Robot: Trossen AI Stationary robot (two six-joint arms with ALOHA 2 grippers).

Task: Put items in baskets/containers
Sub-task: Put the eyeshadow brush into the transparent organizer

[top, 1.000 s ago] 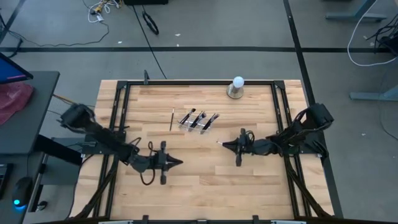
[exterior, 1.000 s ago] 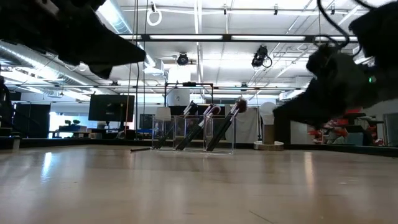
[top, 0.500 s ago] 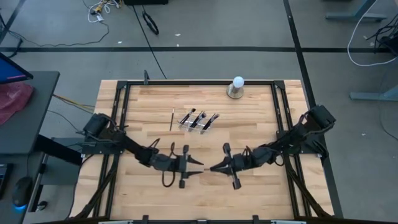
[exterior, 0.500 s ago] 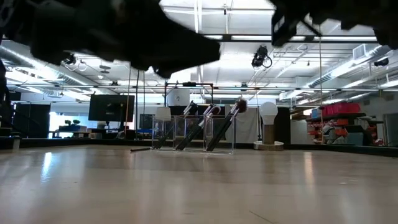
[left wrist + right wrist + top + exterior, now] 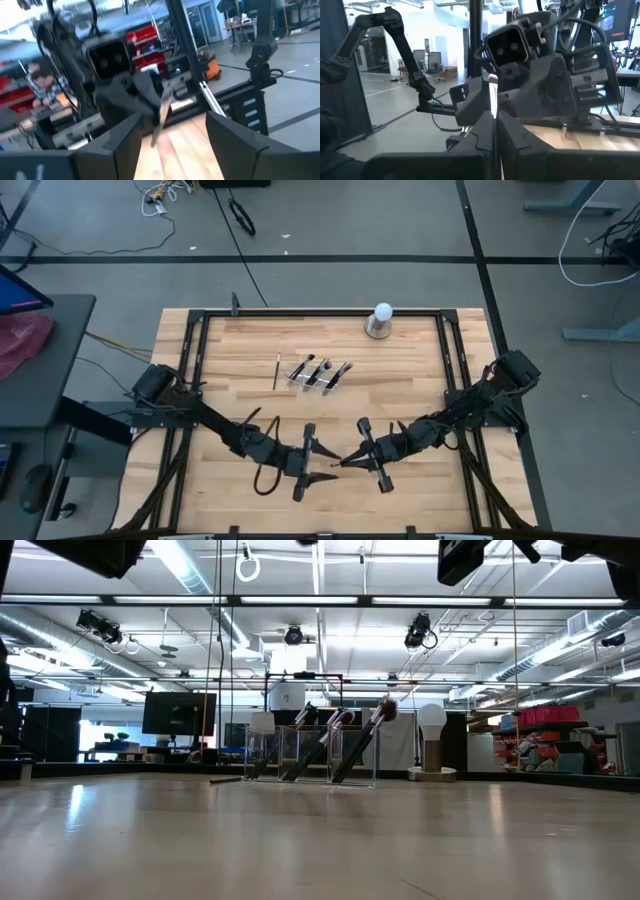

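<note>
Hands facing tip-to-tip, right hand [image 5: 347, 461] gripping brush [image 5: 492, 97]

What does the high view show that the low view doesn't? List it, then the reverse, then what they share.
High only: left gripper and right gripper tip to tip over the table's front, a held brush between them. Low only: the room behind with a monitor, and how the brushes lean in the clear holder. Both: the holder, loose brush beside it, white ball.

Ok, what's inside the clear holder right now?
The clear holder has three brushes leaning in its compartments, bristle tips up. Whether anything smaller lies at the bottom can't be told. One brush lies outside on the table.
</note>
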